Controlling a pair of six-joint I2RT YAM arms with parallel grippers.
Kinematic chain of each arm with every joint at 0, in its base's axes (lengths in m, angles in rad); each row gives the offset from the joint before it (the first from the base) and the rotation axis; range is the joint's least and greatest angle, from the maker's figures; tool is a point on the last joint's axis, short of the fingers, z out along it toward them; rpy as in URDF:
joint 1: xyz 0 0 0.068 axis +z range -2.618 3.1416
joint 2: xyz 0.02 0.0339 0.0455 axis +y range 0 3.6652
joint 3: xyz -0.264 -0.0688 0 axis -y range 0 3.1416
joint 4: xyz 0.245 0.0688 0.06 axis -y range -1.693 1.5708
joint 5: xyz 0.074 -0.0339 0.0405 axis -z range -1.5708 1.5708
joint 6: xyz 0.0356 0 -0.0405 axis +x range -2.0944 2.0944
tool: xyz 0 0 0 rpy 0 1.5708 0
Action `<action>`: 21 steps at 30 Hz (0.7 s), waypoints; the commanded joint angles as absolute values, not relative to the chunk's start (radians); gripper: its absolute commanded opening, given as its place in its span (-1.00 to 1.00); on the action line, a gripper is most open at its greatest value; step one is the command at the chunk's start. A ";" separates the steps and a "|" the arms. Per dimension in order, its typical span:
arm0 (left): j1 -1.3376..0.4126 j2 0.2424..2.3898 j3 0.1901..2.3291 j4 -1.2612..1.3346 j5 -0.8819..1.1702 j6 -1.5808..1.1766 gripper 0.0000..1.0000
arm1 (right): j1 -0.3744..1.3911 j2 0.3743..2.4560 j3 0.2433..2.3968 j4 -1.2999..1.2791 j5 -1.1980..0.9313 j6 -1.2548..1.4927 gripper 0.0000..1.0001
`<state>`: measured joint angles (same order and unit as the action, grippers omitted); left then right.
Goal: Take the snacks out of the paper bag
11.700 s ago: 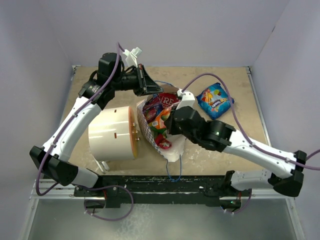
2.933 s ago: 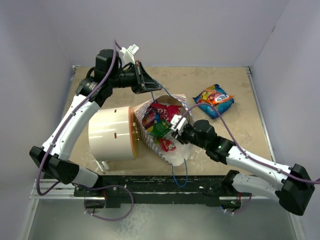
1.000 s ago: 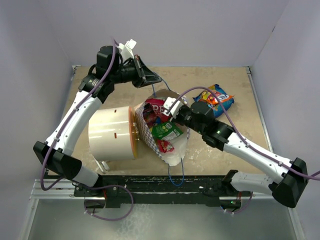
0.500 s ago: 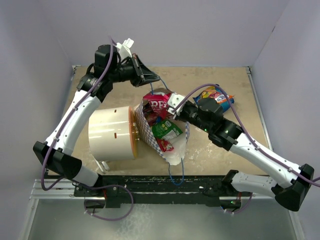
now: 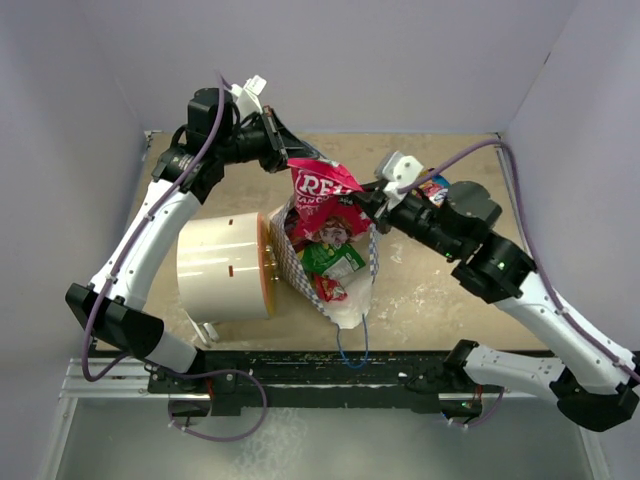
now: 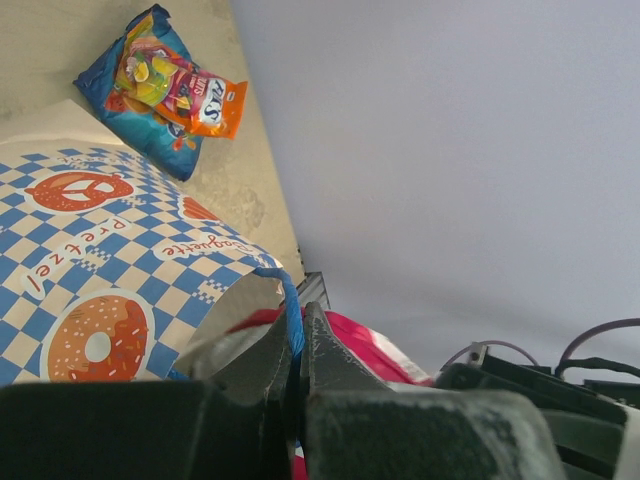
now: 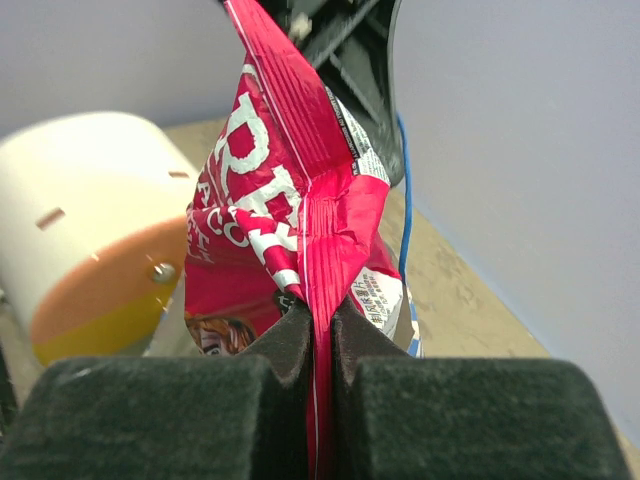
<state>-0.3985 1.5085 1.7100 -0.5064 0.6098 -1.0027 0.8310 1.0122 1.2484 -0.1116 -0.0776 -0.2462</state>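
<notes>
The paper bag (image 5: 290, 262) lies open on the table, checkered side showing in the left wrist view (image 6: 100, 270). My left gripper (image 5: 285, 160) is shut on its thin blue cord handle (image 6: 292, 320) and holds the rim up. My right gripper (image 5: 362, 200) is shut on the edge of a red snack packet (image 5: 318, 188) and holds it above the bag's mouth; the packet hangs from the jaws in the right wrist view (image 7: 290, 190). A green packet (image 5: 330, 258) and other packets lie inside the bag. A blue-and-orange packet (image 6: 165, 85) lies on the table beyond the bag.
A big white cylinder (image 5: 220, 268) with a tan face lies against the bag's left side, also in the right wrist view (image 7: 90, 200). The bag's second blue cord (image 5: 350, 345) trails toward the near edge. Walls close the back and sides.
My right gripper has taken the red packet and lifted it up out of the bag, moving back and right. My left gripper keeps its hold on the handle.
</notes>
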 commanded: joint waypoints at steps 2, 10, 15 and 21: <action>-0.389 1.475 1.702 -0.498 0.606 -0.973 -1.00 | 0.833 0.956 1.431 -0.177 -0.089 -0.076 -1.00; -0.389 1.430 1.635 -0.502 0.590 -0.985 -1.00 | 0.833 0.962 1.566 -0.362 0.619 0.036 -1.00; -0.389 1.414 1.614 -0.507 0.584 -0.996 -1.00 | 0.819 1.091 1.598 -0.486 1.064 0.031 -1.00; -0.388 1.402 1.620 -0.525 0.578 -0.996 -1.00 | 0.606 1.175 1.532 -0.743 0.901 0.351 -1.00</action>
